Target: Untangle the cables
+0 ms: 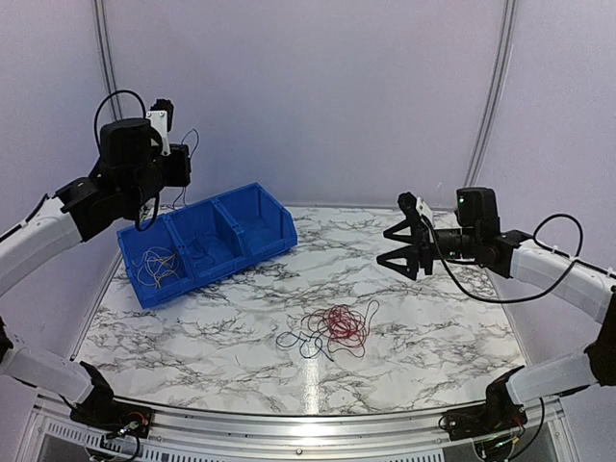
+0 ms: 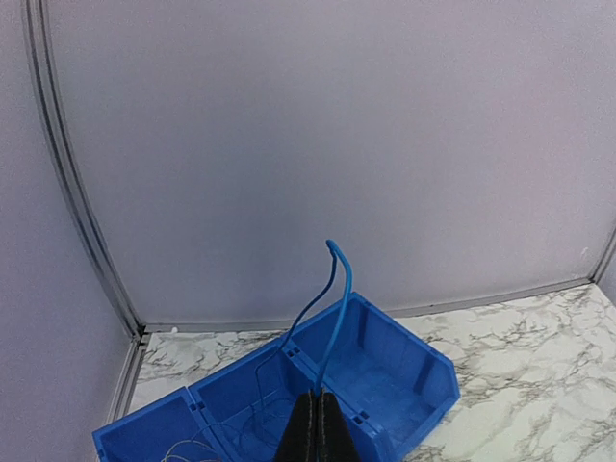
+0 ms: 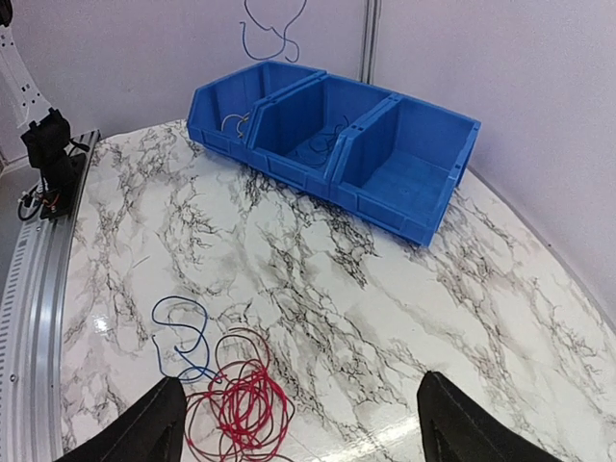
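Blue wire (image 2: 333,327) is pinched in the shut left gripper (image 2: 316,438), which is raised over the bin (image 1: 241,260) at the far left corner of the tabletop (image 1: 433,327). The wire arches above the fingers and droops toward the middle compartment. It hangs clear of the other cables, so I judge it separated and ready to drop in.

The bin has three compartments. The left one holds whitish wires (image 1: 156,265). The middle one holds a thin dark wire (image 3: 322,144) that is hard to make out. The right one looks bare.

A tangle (image 1: 332,327) is left on the tabletop, around the middle and toward the near edge. It is a red coil (image 3: 241,409) with a blue loop (image 3: 183,332) overlapping its left side. Whether other strands hide in it I cannot tell.

The right gripper (image 1: 383,246) hovers over the right side of the tabletop, jaws spread wide and holding nothing. By my reckoning the task is past halfway.
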